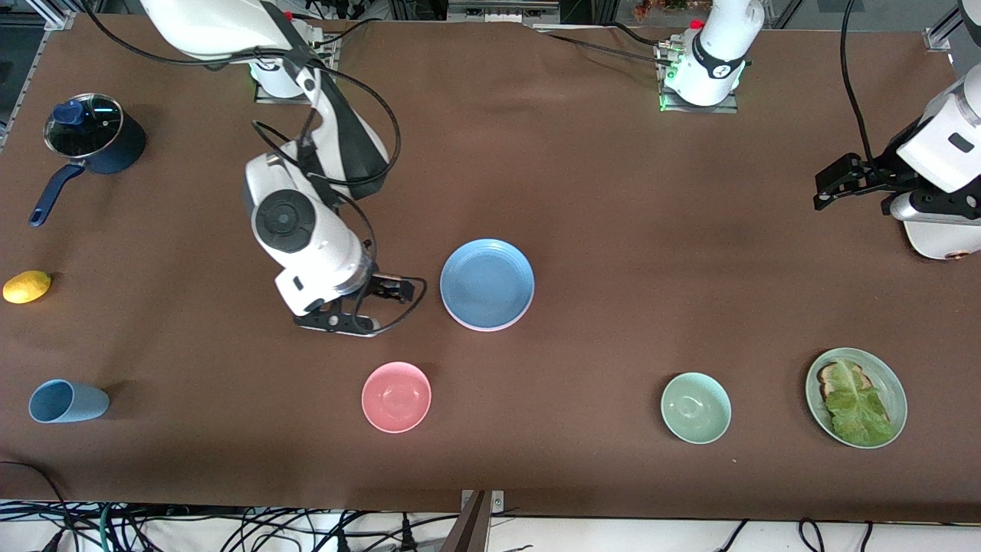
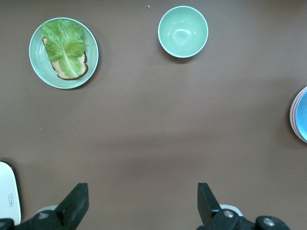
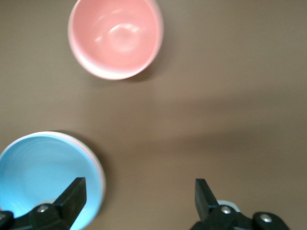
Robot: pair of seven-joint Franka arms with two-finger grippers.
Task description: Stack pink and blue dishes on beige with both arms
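Front view. Brown surface [image 1: 613, 192]. Blue plate [image 1: 487, 284] near the middle, on top of a stack; a pale pink rim shows beneath its camera-side edge, and a beige plate under that cannot be made out. Right gripper [image 1: 383, 295] raised just beside the stack, toward the right arm's end, fingers wide, holding nothing. Left gripper [image 1: 831, 184] raised over bare surface at the left arm's end, waiting, fingers wide and empty. Pink bowl [image 1: 396, 396] nearer the camera than the stack; mint-green bowl [image 1: 696, 408] and green plate with toast and lettuce [image 1: 856, 397] toward the left arm's end. Saucepan [image 1: 92, 138], lemon [image 1: 27, 287], light-blue cup [image 1: 67, 401] along the right arm's end. Open room between stack and left gripper.

Left wrist view. Fingers [image 2: 76, 206] spread; stack edge at frame margin shows blue over pink.

Right wrist view. Fingers [image 3: 72, 196] spread, one beside the blue plate's rim.
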